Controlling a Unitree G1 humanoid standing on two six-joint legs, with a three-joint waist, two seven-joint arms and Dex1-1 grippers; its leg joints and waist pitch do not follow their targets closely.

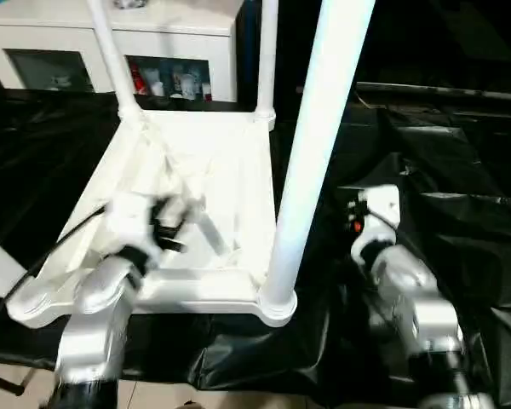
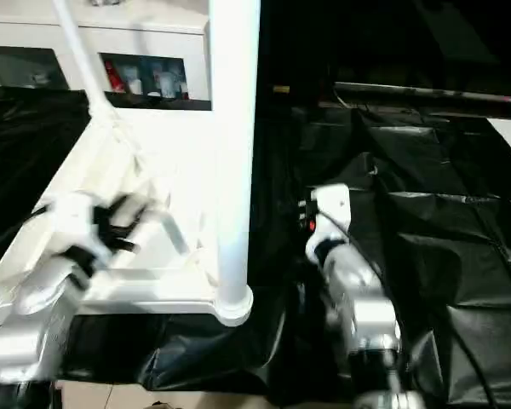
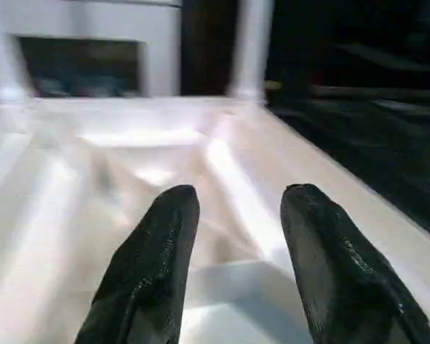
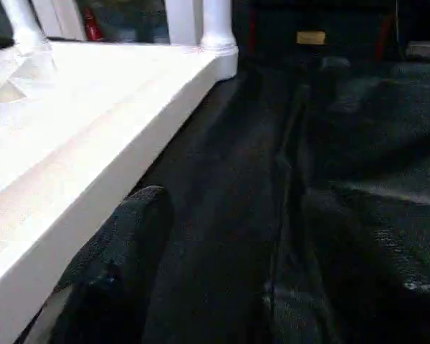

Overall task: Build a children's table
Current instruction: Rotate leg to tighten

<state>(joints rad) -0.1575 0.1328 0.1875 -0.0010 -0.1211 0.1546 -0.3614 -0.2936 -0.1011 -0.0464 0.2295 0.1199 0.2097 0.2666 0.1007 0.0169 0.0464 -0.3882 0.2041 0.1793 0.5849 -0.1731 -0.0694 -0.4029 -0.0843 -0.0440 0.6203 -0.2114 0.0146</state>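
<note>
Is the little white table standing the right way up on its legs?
No, the children's table lies upside down on the black sheet, its legs pointing up.

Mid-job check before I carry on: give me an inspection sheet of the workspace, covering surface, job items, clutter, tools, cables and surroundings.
Surface: black sheeting, creased.
Job's things: children's table lies upside down, ribbed underside up; four legs stand in corner sockets, the nearest leg upright.
Clutter: nothing seen.
Tools: left tool open over the underside, holding nothing; right tool beside the table's edge, above the sheeting, nothing held.
Cables: black cable runs along the left arm.
Surroundings: white cabinet with glass-fronted compartments behind.
</note>
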